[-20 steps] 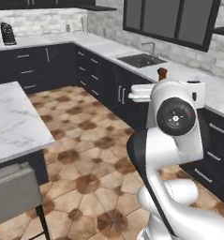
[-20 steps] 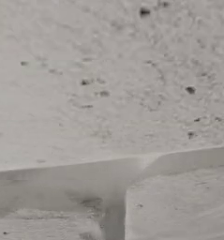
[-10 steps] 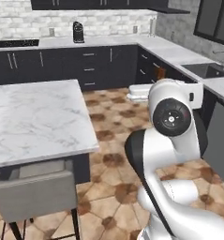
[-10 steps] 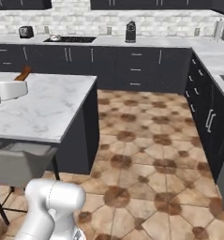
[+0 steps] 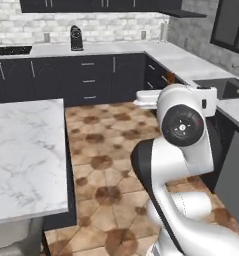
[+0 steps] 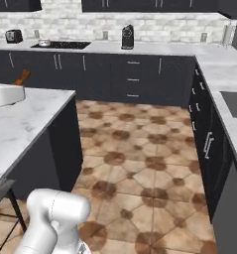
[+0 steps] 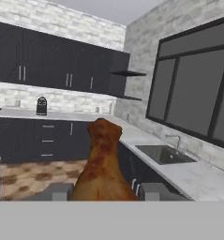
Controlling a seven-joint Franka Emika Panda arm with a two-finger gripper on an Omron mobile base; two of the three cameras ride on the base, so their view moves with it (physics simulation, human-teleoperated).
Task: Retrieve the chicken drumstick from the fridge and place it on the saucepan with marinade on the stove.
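The brown chicken drumstick stands upright between my gripper's two finger tips, which are shut on its thick end. In the right base view the gripper shows at the picture's left edge, in front of the island top, with the drumstick's narrow end poking up. The black stove lies on the far back counter, well away from the gripper. On it sits the small steel saucepan; its contents are too small to make out. The fridge is out of view.
A marble island stands to the left, and dark cabinets line the back and right walls. A coffee machine and a toaster stand on the back counter. A sink is set into the right counter. Open tiled floor lies ahead.
The whole scene has swept sideways as the base turned; the back counter and stove now face the cameras. The drumstick stays held in the gripper.
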